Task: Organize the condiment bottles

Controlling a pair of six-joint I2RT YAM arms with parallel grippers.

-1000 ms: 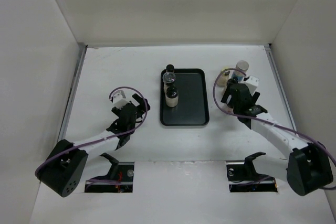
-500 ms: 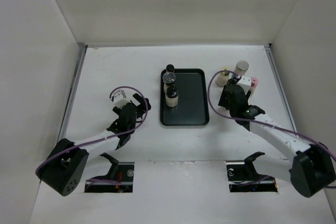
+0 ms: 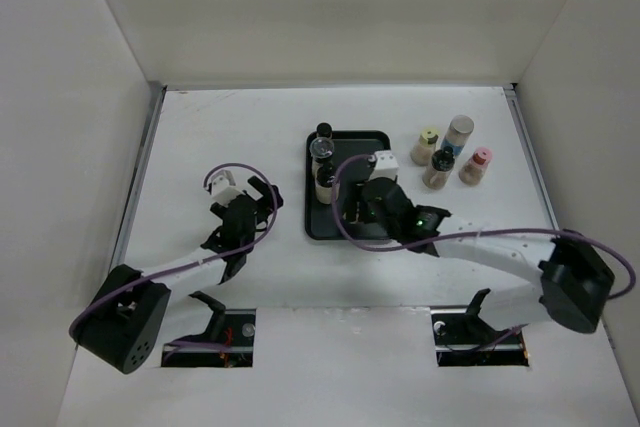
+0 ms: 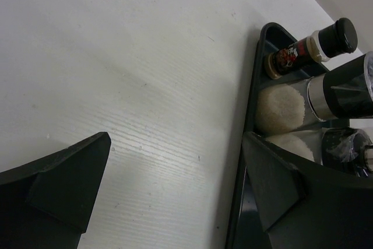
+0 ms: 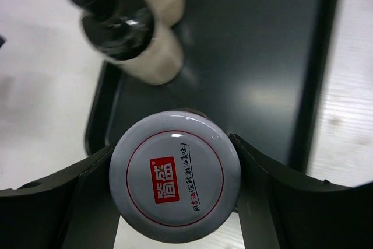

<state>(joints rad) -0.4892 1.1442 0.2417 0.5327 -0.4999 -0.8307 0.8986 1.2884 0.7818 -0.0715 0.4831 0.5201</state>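
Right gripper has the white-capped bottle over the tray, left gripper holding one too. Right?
No. The left gripper is open and empty, per the left wrist view. The right gripper does hold the white-capped bottle over the tray.

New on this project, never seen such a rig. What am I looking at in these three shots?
Two robot arms are bolted at the near edge of a table, each ending in a two-finger gripper. The wide picture comes from a fixed camera above and behind them. The other two come from a camera on each wrist, showing that arm's own fingers. On the table lies a black tray with three bottles standing along its left edge. Four more bottles stand to its right, off the tray. The right gripper is shut on a white-capped bottle over the tray; whether it touches the tray, I cannot tell. The left gripper is open and empty, left of the tray.
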